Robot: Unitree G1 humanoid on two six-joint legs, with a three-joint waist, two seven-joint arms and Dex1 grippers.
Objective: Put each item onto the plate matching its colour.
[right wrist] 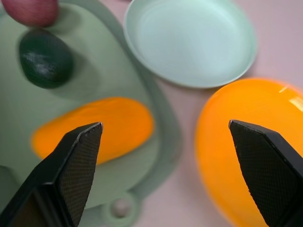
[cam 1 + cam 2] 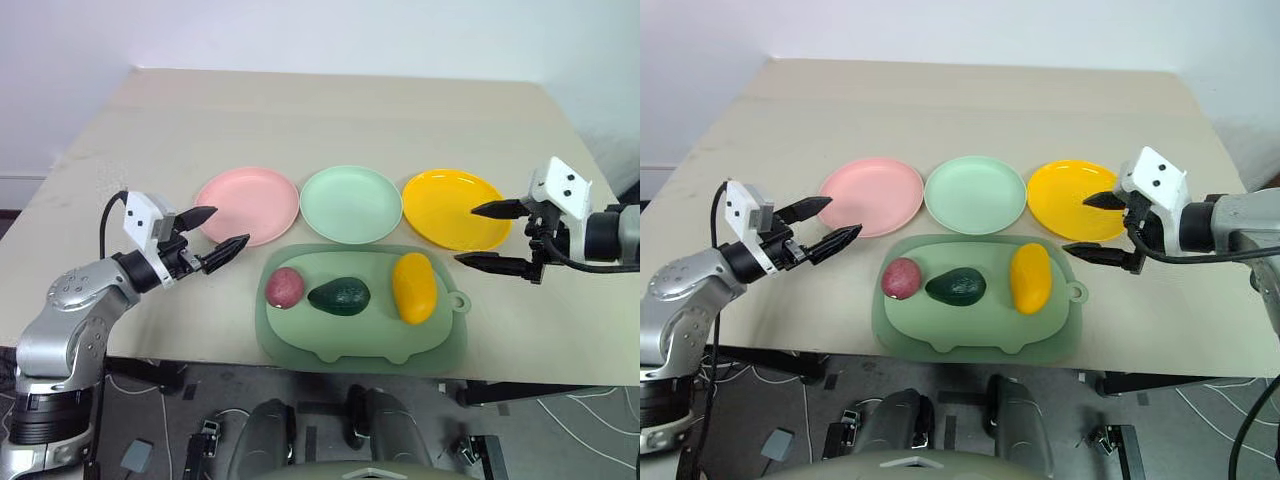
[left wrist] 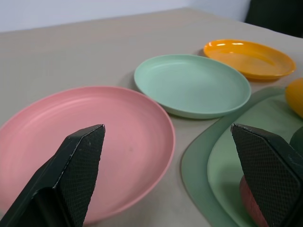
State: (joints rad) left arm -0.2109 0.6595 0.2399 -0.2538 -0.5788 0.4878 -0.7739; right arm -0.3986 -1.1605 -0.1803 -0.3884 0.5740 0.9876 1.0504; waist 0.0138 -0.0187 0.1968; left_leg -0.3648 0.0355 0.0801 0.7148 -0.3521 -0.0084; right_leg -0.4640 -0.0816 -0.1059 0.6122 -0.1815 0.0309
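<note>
Both arms were silver-grey metal with black joints. Each wrist carried a white camera block with dark dots. A black cable looped over the left arm (image 2: 70,320). The fingers (image 2: 222,252) were black, pointed, cross-hatched inside.

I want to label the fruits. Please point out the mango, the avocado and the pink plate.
mango (image 2: 414,287), left eye view, middle of its body
avocado (image 2: 339,296), left eye view, its top
pink plate (image 2: 247,205), left eye view, bare centre

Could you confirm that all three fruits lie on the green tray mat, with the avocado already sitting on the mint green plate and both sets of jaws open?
Not quite: the avocado is not on the mint green plate, which is bare. It lies on the green tray mat between the reddish-purple fruit and the mango, as the left eye view shows. The left gripper and right gripper do have open jaws.
</note>
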